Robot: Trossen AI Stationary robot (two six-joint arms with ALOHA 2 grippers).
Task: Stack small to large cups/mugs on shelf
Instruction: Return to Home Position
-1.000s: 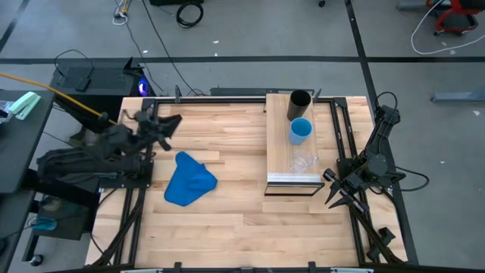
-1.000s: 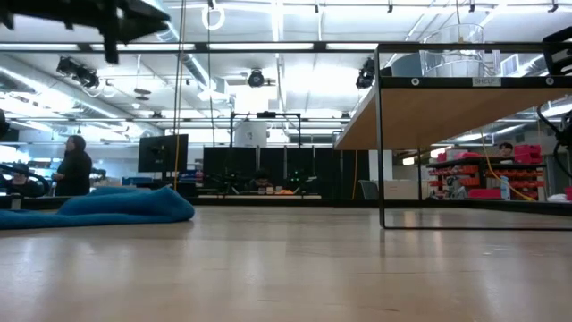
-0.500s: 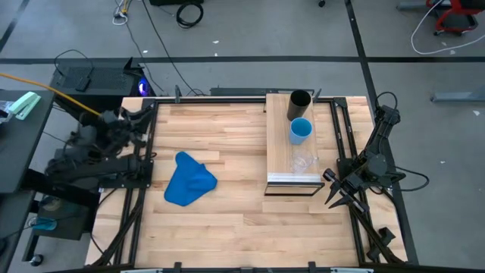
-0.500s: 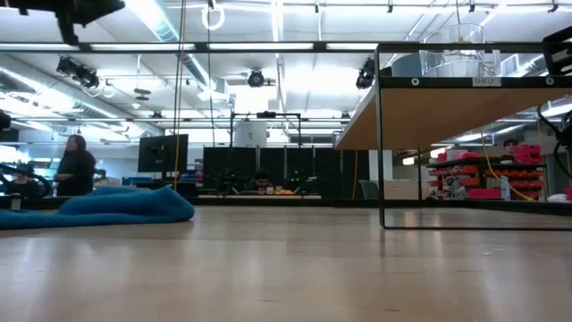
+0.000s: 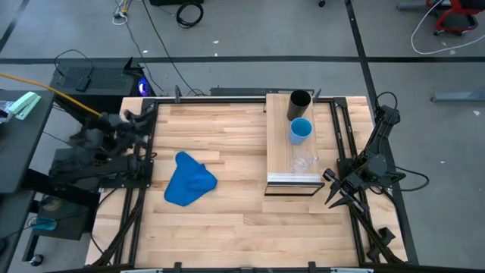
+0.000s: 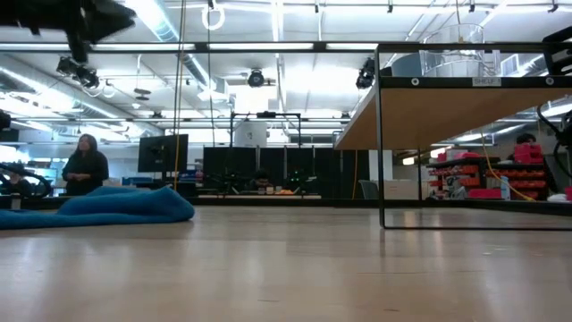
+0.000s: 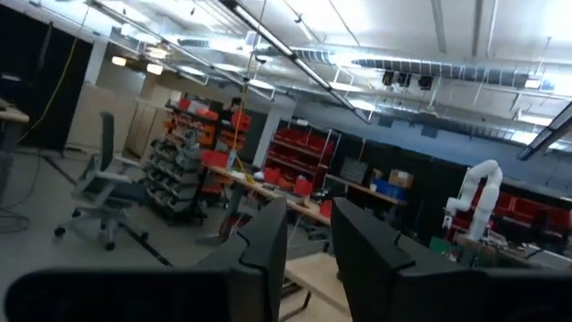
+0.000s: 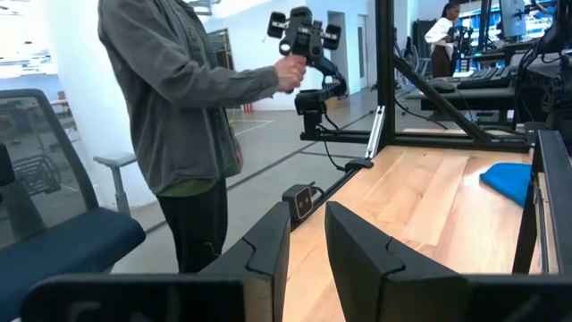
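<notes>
Shelf: long light-wood plank shelf (image 5: pixel 279 144) with a metal front edge, standing on the butcher-block surface (image 5: pixel 227 220).
Cups: tall black cylindrical cup (image 5: pixel 301 99) at the shelf's back, light-blue cup (image 5: pixel 300 130) in the middle, small clear cup (image 5: pixel 304 162) by the metal edge. They are ordered by size, but not stacked.
Left pincer (image 7: pixel 309 210): well apart from the shelf, narrowly apart, empty, probably homing.
Right pincer (image 8: pixel 307 215): beside the shelf's front corner, narrowly apart, empty, parked.

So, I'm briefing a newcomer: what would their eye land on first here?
Three cups lined up on the shelf, right of centre: clear cup nearest the silver edge, light-blue cup next, black cup at the far end. A crumpled blue cloth lies on the tabletop; the left pincer and right pincer wait empty at the sides.
</notes>
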